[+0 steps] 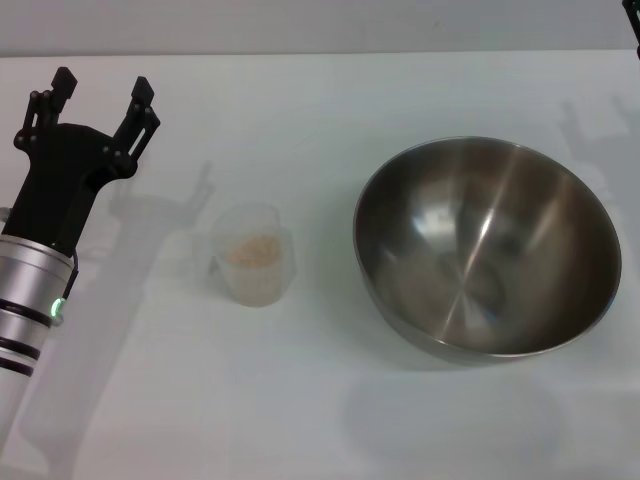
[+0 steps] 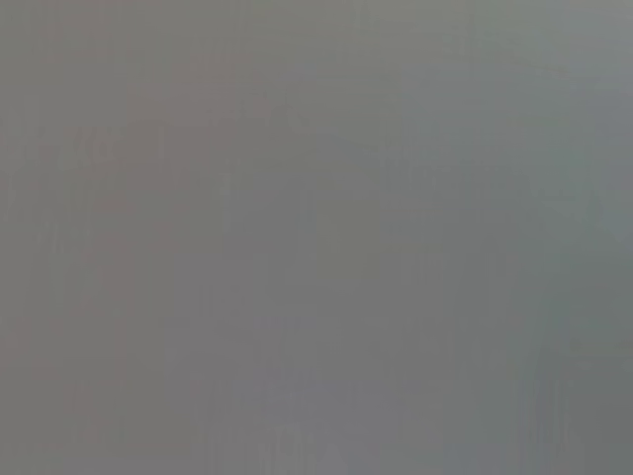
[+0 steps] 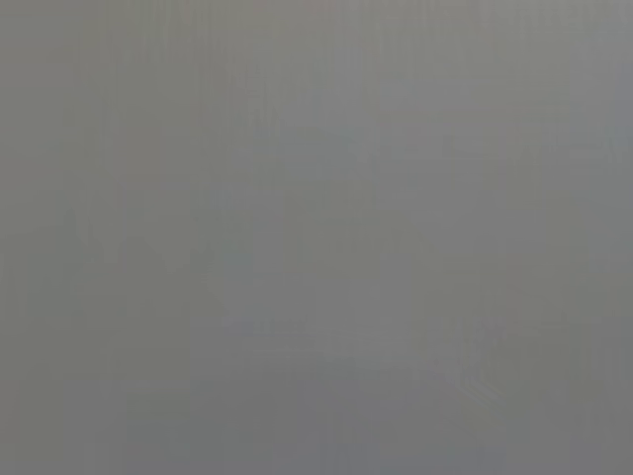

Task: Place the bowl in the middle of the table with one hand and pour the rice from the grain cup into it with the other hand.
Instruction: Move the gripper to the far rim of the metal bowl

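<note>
In the head view a shiny steel bowl (image 1: 487, 248) sits on the white table (image 1: 300, 400), right of centre. Its inside holds nothing. To its left stands the clear grain cup (image 1: 252, 254), upright, with pale rice (image 1: 251, 249) in it. My left gripper (image 1: 103, 88) hovers at the left, behind and to the left of the cup, open with nothing between its fingers. Only a black sliver of the right gripper (image 1: 635, 25) shows at the top right corner. Both wrist views show a plain grey field with nothing to make out.
The table's far edge runs along the top of the head view. Shadows of the arms fall on the tabletop beside the cup and behind the bowl.
</note>
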Robot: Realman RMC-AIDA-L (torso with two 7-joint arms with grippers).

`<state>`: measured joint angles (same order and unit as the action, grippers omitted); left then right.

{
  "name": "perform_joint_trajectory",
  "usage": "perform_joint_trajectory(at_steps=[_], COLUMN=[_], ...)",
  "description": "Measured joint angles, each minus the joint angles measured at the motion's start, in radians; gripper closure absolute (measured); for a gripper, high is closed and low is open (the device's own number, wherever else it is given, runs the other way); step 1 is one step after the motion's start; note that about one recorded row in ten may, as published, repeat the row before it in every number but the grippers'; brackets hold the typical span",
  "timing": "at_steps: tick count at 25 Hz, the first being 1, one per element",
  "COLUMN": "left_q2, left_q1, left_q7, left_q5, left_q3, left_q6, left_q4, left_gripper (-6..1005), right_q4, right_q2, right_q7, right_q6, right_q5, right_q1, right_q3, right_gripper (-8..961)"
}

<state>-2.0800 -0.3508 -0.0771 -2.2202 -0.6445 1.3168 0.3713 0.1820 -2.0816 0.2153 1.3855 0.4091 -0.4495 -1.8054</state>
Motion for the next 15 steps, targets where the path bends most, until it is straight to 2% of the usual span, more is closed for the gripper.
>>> perform_joint_trajectory(at_steps=[8, 15], left_q2=[0.001, 0.001], left_q1=[0.0, -0.007], left_q7=[0.005, 0.009], left_q5=[-0.002, -0.003], left_q3=[0.002, 0.002], left_q6=[0.005, 0.01], left_q4=[-0.006, -0.008], left_gripper=[142, 143], right_q4=[0.0, 0.007], right_q2=[0.0, -0.002], right_q7=[-0.019, -0.223], right_q6=[0.004, 0.033], right_q5=[-0.005, -0.006], right_q1=[0.013, 0.023], right_q3=[-0.002, -0.006], right_gripper=[273, 273])
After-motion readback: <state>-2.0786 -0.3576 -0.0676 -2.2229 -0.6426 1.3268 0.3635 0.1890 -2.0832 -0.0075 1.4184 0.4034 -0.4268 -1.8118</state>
